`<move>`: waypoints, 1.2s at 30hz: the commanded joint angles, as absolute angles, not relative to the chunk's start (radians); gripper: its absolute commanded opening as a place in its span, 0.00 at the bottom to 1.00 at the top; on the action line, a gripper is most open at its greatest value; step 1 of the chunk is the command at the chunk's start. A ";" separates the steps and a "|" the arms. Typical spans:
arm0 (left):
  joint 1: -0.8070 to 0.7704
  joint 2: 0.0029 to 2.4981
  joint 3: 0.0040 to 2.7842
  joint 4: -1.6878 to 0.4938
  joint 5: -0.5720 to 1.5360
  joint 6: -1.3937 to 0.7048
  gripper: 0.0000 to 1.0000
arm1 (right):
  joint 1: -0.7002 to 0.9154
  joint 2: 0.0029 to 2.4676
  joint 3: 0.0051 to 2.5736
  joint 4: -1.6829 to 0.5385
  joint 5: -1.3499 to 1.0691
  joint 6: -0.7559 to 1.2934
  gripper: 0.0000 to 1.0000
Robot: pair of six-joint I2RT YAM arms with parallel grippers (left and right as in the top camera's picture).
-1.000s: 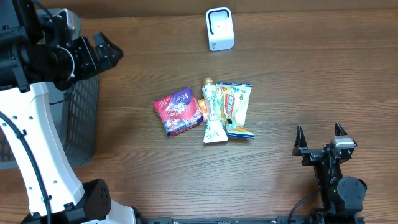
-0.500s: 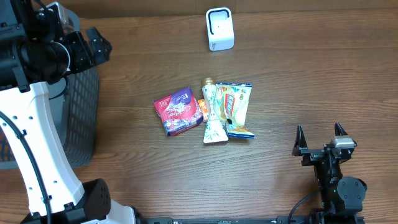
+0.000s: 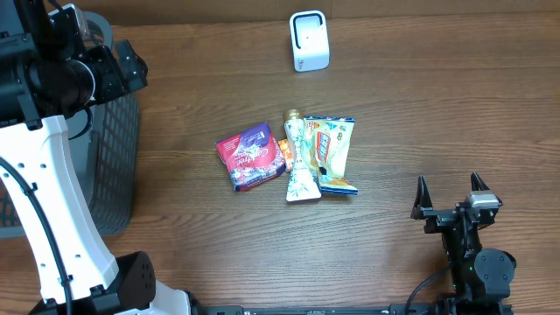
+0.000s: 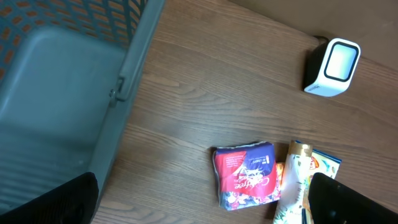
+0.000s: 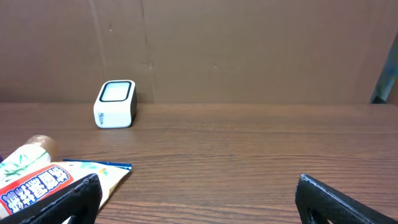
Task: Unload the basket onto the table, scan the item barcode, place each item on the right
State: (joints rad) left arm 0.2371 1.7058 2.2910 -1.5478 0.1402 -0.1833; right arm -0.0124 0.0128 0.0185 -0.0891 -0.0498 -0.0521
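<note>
This looks like a robotics lab bench got up as a shop till. A wood-grain table [image 3: 420, 105] carries a small white scanner [image 3: 309, 41], a grey mesh basket [image 3: 118, 166] and some shop packets [image 3: 297, 162]. A white robot arm [image 3: 54, 201] stands over it, and plain brown board [image 5: 249, 50] walls the back.

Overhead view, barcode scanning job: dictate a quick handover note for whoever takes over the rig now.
Left gripper: open, empty, above the basket rim at the left.
Right gripper: open, empty, at the front right of the table.
Items: red pack, gold-capped white tube and yellow pouch lie bunched in the middle; scanner stands at the far edge, apart from them.
Done: nothing held or at the scanner.
To do: pick one item, show its barcode to the scanner.
</note>
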 commanded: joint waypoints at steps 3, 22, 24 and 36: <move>0.233 1.702 2.305 -1.544 0.126 -0.179 1.00 | -0.006 0.003 0.008 -0.049 -0.344 -0.049 1.00; 0.233 1.702 2.305 -1.544 0.126 -0.179 1.00 | -0.009 0.008 0.110 0.529 -0.738 0.199 1.00; 0.233 1.702 2.305 -1.544 0.126 -0.179 1.00 | -0.009 0.034 0.200 0.428 -0.696 0.191 1.00; 0.233 1.702 2.305 -1.544 0.126 -0.179 1.00 | -0.007 0.703 0.883 -0.404 -0.863 0.097 1.00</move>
State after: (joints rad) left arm 0.2371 1.7058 2.2913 -1.5475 0.1364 -0.1833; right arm -0.0113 0.5476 0.7731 -0.3351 -0.7715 0.1017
